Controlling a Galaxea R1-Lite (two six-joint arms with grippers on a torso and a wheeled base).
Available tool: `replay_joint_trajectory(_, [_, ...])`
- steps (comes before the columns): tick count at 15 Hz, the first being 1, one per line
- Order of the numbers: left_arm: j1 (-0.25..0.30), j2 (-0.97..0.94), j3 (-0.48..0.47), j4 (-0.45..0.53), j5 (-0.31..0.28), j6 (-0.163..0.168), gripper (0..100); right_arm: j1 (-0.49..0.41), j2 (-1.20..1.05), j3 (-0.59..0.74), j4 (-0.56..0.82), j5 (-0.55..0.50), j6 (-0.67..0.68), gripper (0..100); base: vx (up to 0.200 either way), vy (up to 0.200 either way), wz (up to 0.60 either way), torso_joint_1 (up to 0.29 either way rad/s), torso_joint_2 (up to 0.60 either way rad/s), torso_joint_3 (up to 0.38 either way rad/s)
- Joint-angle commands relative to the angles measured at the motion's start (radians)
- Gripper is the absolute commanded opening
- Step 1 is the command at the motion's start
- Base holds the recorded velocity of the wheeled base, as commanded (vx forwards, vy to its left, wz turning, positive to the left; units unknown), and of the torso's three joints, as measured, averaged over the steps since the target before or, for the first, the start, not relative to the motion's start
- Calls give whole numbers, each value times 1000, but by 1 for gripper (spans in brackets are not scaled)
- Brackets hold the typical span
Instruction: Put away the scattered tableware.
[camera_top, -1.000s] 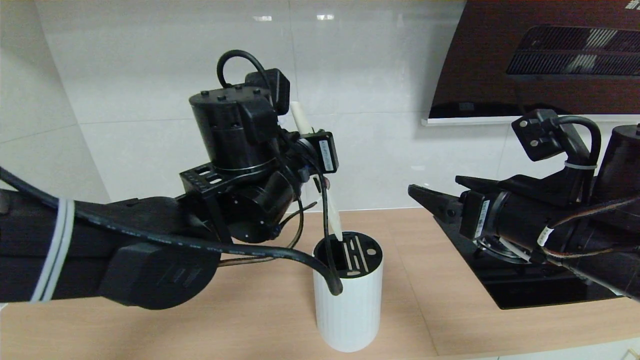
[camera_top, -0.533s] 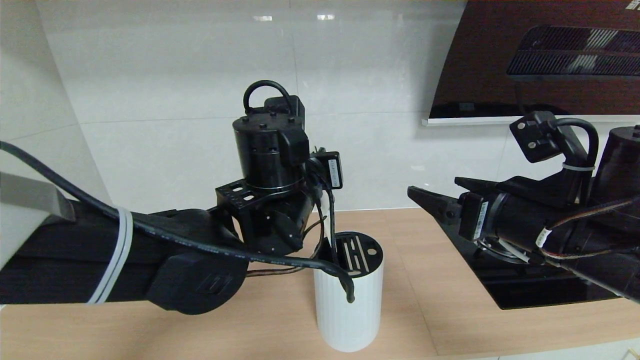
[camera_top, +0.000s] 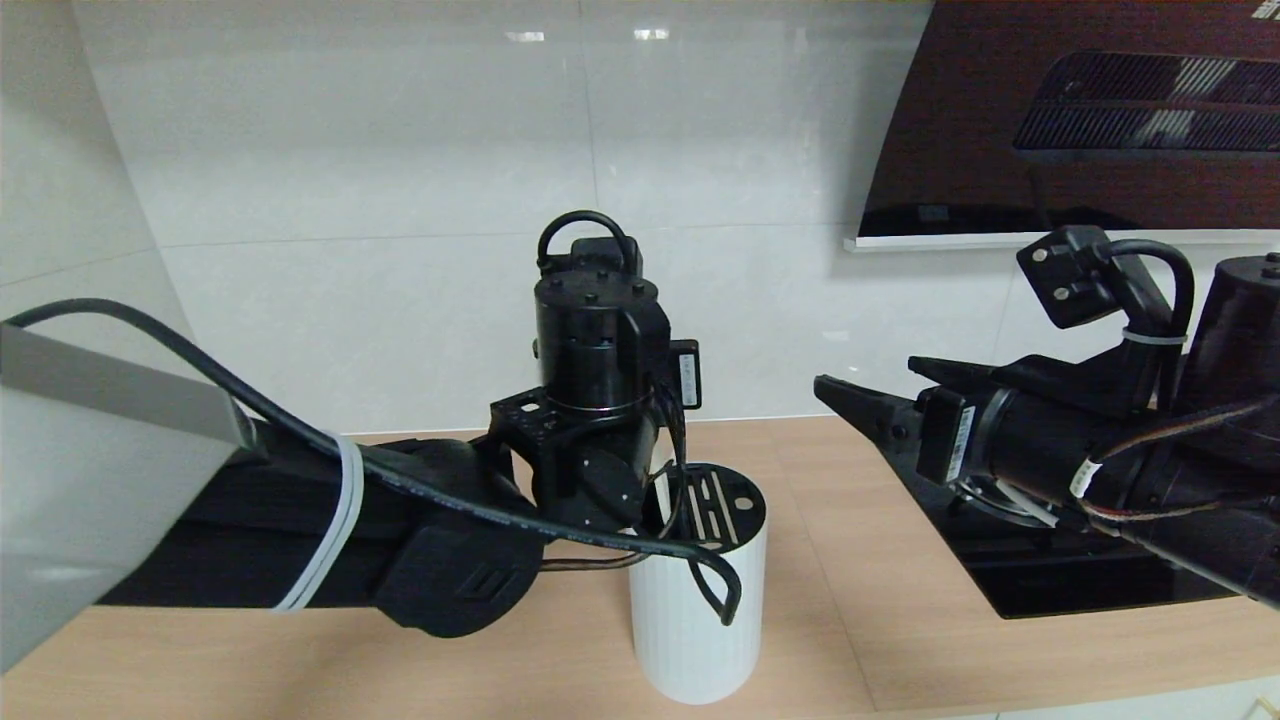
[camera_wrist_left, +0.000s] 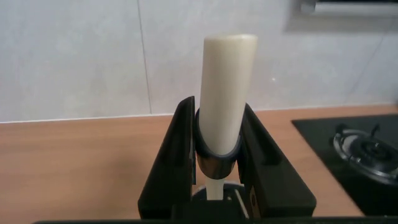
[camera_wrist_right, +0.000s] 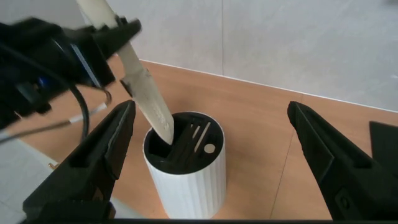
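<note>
The left tool (camera_wrist_left: 217, 127) grips a cream-handled knife (camera_wrist_right: 144, 87), blade tip at the mouth of the white holder (camera_wrist_right: 186, 183) near the tabletop's front edge; next, I'd say, a straight lowering and release, while the right tool (camera_wrist_right: 210, 112) hangs open.

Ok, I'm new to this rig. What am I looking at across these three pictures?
It is a two-armed robot. The wide picture comes from its head camera; the other two come from cameras on its left and right wrists. On the wooden counter stands a white knife holder, with a black hob to its right. The left tool is shut on a cream-handled knife, point down, its blade tip at an opening in the holder's top. The right tool is open, holds nothing, and hangs to the holder's right.
</note>
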Motion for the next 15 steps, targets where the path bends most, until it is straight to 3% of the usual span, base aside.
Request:
replay_joint_trajectory(1, [-7, 26, -3, 2, 16, 0, 0, 0, 4, 2, 0, 0, 0, 100, 0, 0, 0, 0, 0, 0])
replay_joint_trajectory(6, [-39, 81, -1, 1, 35, -11, 0, 2, 11, 2, 0, -1, 0, 100, 0, 0, 0, 0, 0, 0])
replay_joint_trajectory(8, [-53, 106, -1, 1, 36, -31, 0, 2, 14, 2, 0, -3, 0, 100, 0, 0, 0, 0, 0, 0])
replay_joint_trajectory(15, [-58, 20, -3, -1, 54, -31, 0, 3, 20, 2, 0, -3, 0, 100, 0, 0, 0, 0, 0, 0])
